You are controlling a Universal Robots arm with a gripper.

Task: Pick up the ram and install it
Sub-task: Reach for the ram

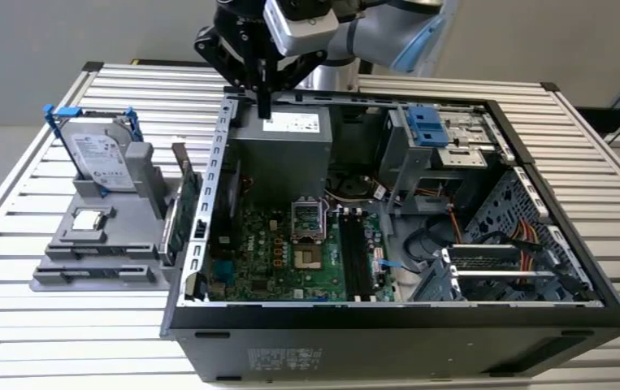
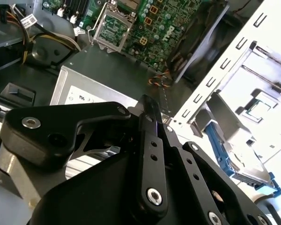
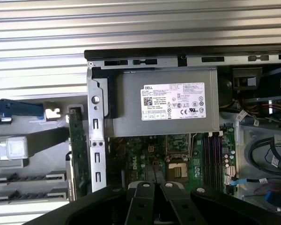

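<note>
exterior view and both wrist views of a single arm above an open computer case [image 1: 396, 313] lying on a slatted metal table [image 1: 49, 325]. the gripper [image 1: 264, 104] hangs point-down over the far edge of the case, just above the grey power supply [image 1: 277, 142]. its jaws are pressed together into one narrow dark bar, and in both wrist views [image 3: 154, 165] [image 2: 147, 102] they meet at the tips. the labelled face of the power supply [image 3: 164, 101] lies directly beyond those tips in the first wrist view. the green motherboard [image 1: 277, 260] is nearer the camera in the exterior view, with its square processor socket [image 1: 307, 236] and a row of long dark memory slots [image 1: 353, 260] toward the exterior view's right. whether any slot is filled cannot be told. no separate ram strip can be made out outside the case. a green expansion card stands at the edge of a grey holding fixture [image 1: 82, 260] on the exterior view's left, along the case wall. the ram is not in the gripper. a silver hard drive [image 1: 101, 158] in a blue-trimmed frame stands upright at the far end of the same fixture.
</note>
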